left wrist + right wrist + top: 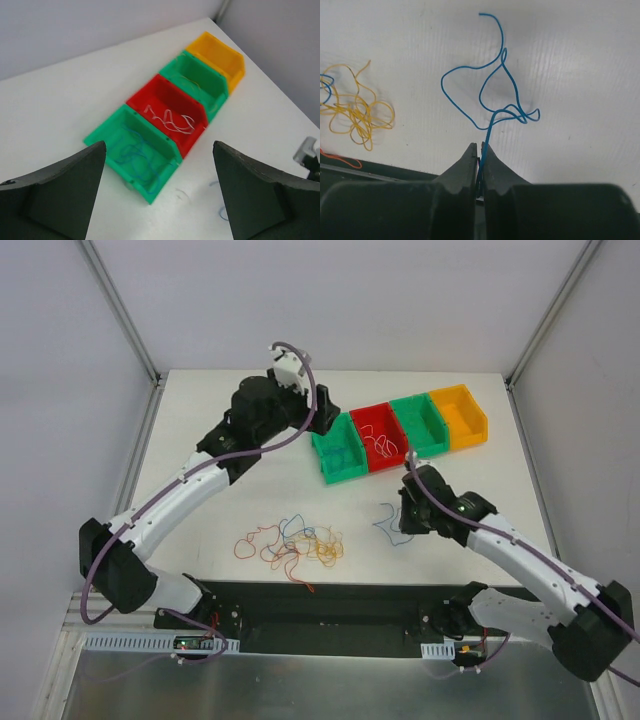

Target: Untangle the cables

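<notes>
A loose tangle of red, blue and orange-yellow cables lies on the white table near the front edge. My right gripper is shut on one end of a separate blue cable, which curls on the table ahead of it; in the top view this gripper sits right of the tangle. My left gripper hangs open and holds nothing, above the near green bin, where a blue cable lies. White cables rest in the red bin.
Four bins stand in a row at the back right: green, red, green, orange. A yellow cable bunch and a red strand lie left of the right gripper. The black base plate edges the front.
</notes>
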